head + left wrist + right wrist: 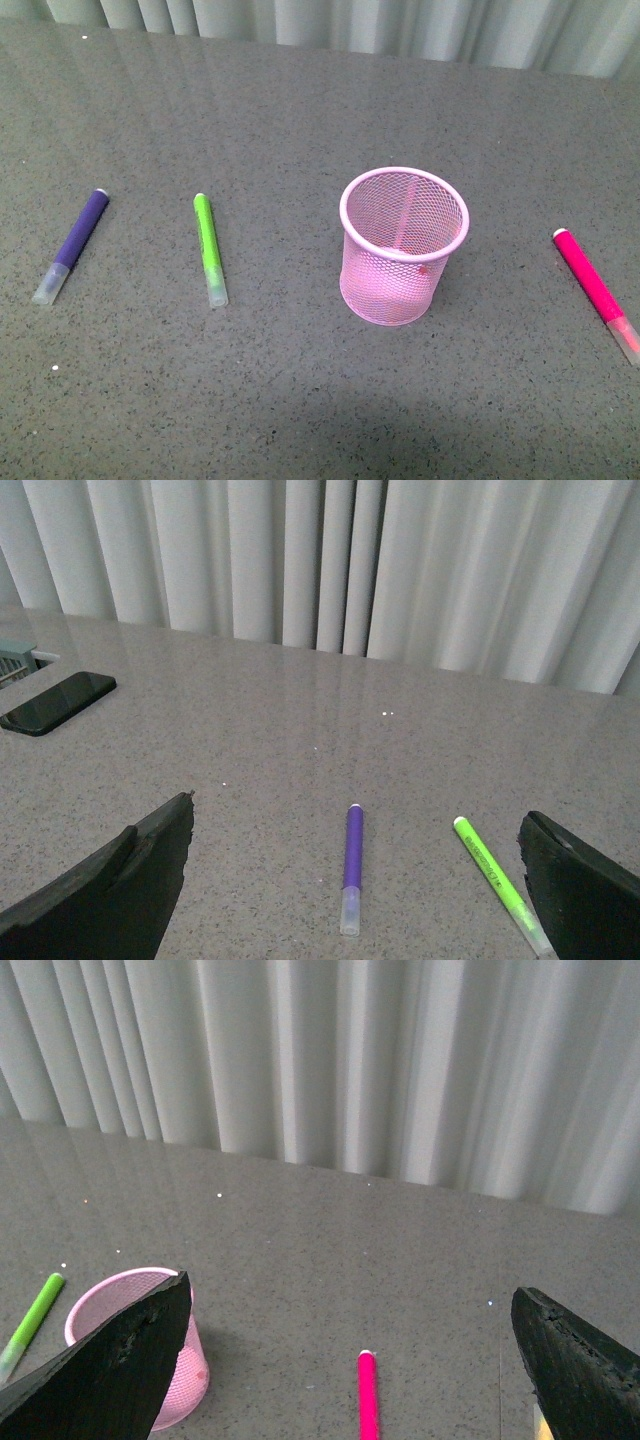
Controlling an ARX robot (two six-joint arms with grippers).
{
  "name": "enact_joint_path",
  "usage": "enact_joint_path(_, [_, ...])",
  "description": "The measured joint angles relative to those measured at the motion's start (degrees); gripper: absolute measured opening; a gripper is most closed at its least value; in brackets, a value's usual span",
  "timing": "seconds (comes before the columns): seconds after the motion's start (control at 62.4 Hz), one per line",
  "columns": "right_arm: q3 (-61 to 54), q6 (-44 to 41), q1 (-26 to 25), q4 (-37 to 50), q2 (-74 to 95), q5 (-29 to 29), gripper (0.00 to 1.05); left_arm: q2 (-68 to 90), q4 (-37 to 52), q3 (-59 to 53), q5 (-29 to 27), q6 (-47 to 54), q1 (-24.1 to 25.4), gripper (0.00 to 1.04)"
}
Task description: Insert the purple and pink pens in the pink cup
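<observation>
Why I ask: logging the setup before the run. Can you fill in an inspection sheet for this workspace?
Surface: grey speckled tabletop, nothing spilled.
Job's things: purple pen flat at far left; pink pen flat at far right; pink cup upright between them, no pen inside.
Clutter: green marker flat between purple pen and cup; black phone-like slab, seen only in the left wrist view.
Grippers: left gripper and right gripper above the table, jaws open, empty.
Cables: nothing seen.
Surroundings: pale curtain behind the table.
</observation>
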Motion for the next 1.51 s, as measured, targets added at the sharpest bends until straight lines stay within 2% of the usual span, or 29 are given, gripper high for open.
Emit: enact_joint_path(1.506, [0.00, 0.00, 0.00, 0.00, 0.00, -0.02, 0.97, 0.00, 0.00, 0.00, 0.00, 0.02, 0.00, 0.97])
